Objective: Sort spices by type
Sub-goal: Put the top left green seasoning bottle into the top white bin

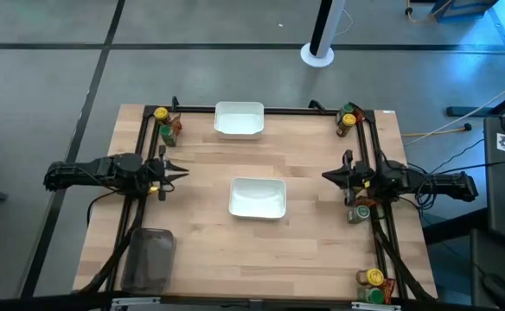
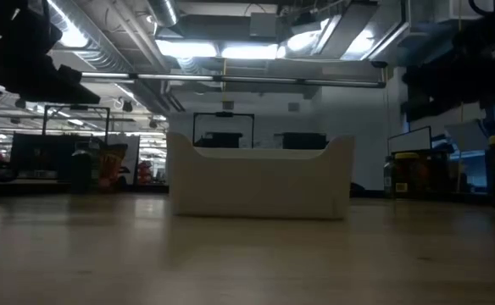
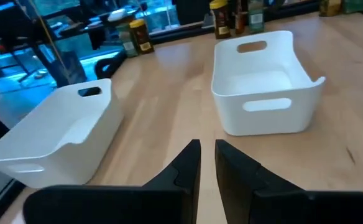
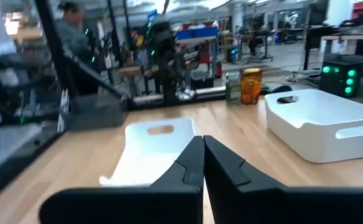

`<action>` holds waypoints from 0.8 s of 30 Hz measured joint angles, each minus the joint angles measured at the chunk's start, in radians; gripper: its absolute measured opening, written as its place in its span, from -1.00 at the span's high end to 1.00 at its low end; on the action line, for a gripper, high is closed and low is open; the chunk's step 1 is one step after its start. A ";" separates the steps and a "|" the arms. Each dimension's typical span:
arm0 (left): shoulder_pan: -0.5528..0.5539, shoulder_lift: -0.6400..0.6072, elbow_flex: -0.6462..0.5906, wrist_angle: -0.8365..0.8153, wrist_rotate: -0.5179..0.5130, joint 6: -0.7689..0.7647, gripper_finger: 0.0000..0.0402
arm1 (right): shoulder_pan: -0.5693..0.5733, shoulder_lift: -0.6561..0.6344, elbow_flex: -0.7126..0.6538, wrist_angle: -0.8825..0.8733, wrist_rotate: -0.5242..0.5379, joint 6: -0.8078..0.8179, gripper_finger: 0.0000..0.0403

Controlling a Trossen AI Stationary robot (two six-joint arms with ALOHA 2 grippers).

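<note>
One bowl sits mid-table between the arms, the other at the middle of the back edge. Left gripper (image 1: 176, 172) hovers at nine o'clock, fingers nearly together, holding nothing; right gripper (image 1: 329, 176) at three o'clock, closed, empty. Spices (image 1: 166, 126) cluster at the corners and right edge.

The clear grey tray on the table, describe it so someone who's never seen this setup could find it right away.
Start at the wooden table seen from above and go to its near left corner, below the left arm. The clear grey tray lies there, alone on the wood. Unlike the two white bowls along the table's middle, it is dark, see-through and rounded at the corners.
</note>
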 joint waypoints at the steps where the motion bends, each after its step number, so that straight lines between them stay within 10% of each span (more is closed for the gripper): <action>1: 0.000 0.000 0.000 -0.001 0.000 0.000 0.80 | 0.000 0.000 0.000 0.012 0.012 0.010 0.95; 19: 0.001 0.000 0.000 0.155 -0.192 0.441 0.80 | 0.000 0.026 0.000 0.189 0.296 -0.108 0.95; 24: -0.002 0.000 0.000 0.263 -0.020 0.181 0.80 | 0.000 0.091 0.000 0.300 0.298 -0.150 0.95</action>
